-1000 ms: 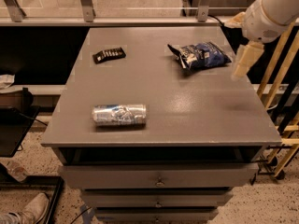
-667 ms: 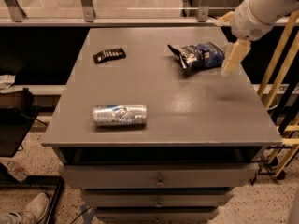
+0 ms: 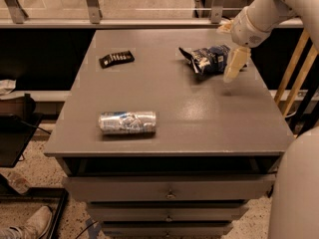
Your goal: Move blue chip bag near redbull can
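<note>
The blue chip bag (image 3: 207, 59) lies crumpled at the back right of the grey table (image 3: 199, 118), its black end pointing left. The redbull can (image 3: 127, 122) lies on its side near the table's front left edge, far from the bag. My gripper (image 3: 234, 66) hangs from the pale arm coming in from the upper right. It sits just at the bag's right end, slightly above the tabletop. It holds nothing that I can see.
A flat black packet with white marks (image 3: 116, 59) lies at the back left. The table has drawers (image 3: 169, 188) below its front edge. A wooden frame (image 3: 294, 68) stands to the right. A shoe (image 3: 25, 225) shows on the floor at the lower left.
The gripper has moved left and a little down, from beyond the table's right edge to right beside the chip bag. The bag, can and packet have not moved.
</note>
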`<state>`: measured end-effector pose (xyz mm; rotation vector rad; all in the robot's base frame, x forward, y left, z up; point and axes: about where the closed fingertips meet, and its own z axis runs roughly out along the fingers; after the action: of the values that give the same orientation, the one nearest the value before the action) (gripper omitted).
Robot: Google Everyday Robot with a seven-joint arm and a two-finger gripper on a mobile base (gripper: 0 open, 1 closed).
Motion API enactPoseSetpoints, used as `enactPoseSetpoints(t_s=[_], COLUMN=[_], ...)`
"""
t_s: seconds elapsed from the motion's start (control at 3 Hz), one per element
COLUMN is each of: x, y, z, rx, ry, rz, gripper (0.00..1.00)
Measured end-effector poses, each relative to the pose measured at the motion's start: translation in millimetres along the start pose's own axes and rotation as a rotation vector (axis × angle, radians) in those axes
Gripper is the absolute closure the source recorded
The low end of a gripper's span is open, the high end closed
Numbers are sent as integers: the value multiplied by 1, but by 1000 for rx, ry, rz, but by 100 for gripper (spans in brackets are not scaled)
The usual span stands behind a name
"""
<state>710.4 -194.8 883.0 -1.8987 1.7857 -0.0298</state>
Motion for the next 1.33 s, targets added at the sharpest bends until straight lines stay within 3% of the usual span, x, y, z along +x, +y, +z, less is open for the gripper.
enactPoseSetpoints(t_s=[0.33,0.67,1.0,1.33], x=[7,17,21,9], y=[-3,-4,-6,-10], z=[19,33,39,27], rx=[-20,-37,-43,-42], ry=[-3,-13,-18,23], rz=[13,24,24,-10], gripper=[19,49,74,95])
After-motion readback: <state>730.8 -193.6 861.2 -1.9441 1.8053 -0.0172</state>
